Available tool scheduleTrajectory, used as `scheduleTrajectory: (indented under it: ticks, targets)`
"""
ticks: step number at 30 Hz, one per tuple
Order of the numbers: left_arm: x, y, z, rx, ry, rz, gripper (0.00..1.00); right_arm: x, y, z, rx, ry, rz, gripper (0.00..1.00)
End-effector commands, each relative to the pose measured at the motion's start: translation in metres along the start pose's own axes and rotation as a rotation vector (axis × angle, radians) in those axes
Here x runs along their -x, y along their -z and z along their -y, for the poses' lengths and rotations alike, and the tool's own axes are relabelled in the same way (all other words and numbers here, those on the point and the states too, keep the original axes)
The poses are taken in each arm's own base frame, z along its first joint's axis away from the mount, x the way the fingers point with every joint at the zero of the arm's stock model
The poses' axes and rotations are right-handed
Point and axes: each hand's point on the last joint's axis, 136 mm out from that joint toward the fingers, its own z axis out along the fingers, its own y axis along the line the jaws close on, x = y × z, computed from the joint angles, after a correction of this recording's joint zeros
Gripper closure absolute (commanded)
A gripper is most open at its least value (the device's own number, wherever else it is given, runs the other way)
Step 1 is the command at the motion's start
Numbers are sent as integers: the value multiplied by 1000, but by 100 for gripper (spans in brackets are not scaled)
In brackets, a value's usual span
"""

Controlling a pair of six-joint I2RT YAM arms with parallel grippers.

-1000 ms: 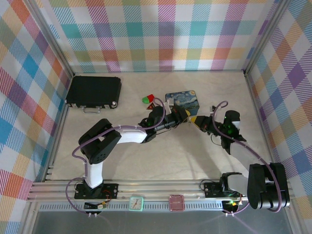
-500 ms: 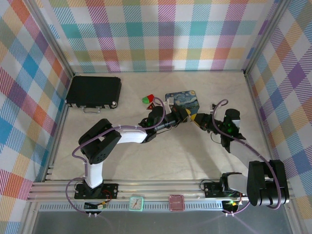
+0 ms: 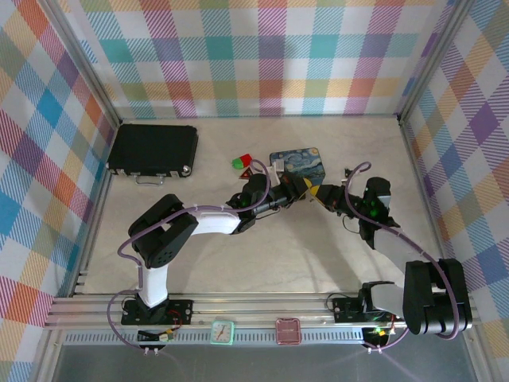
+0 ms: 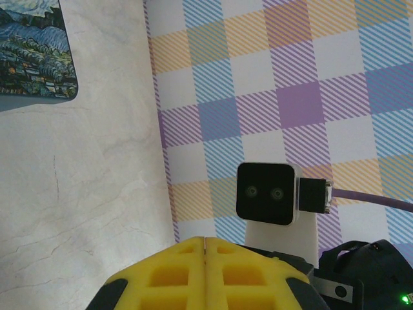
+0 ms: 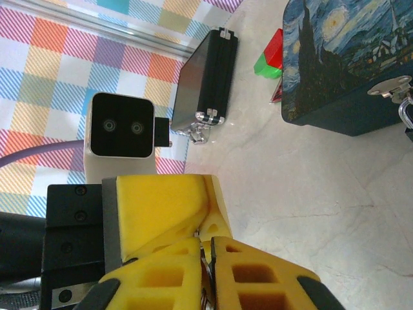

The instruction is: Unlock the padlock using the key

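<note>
Above the marbled table [image 3: 262,255], left claw [image 4: 204,244] and right claw [image 5: 206,253] meet, the left pinched together, the right slightly open; a passed key might drop

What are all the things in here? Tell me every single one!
case: one, black, far left of the table
blocks: two, one red and one green, left of the tin
triangle: one, red and black, by the blocks
tin: one, blue swirly painting, far middle
padlock: one, dark with a silver loop, at the tin's clasp, partly cut off
clock: one, mint green, front rail
square: one, red, beside the clock
table: one, pale marble
walls: three, pastel checks
left gripper: one, yellow pads, shut, near the tin
right gripper: one, yellow pads, slightly open, tip to tip with the left
</note>
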Motion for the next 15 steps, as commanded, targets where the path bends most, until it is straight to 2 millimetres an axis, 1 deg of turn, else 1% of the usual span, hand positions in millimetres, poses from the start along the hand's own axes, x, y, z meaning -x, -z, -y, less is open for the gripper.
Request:
scheduleTrajectory:
  ticks: [1,2,7,12,15]
  targets:
    - [-1,-2,16,-54,-8,9,100,-1,-1,-12,35,37,-21,89]
    - [-2,-2,17,-54,-9,10,100,-2,0,-12,31,36,-23,86]
    - [0,-2,18,-58,-12,16,100,-4,4,-14,10,51,-18,78]
    - [0,-2,16,-52,-13,21,100,-7,5,-13,6,48,-22,78]
    - [0,-2,17,-56,-12,19,100,-7,4,-11,5,43,-20,81]
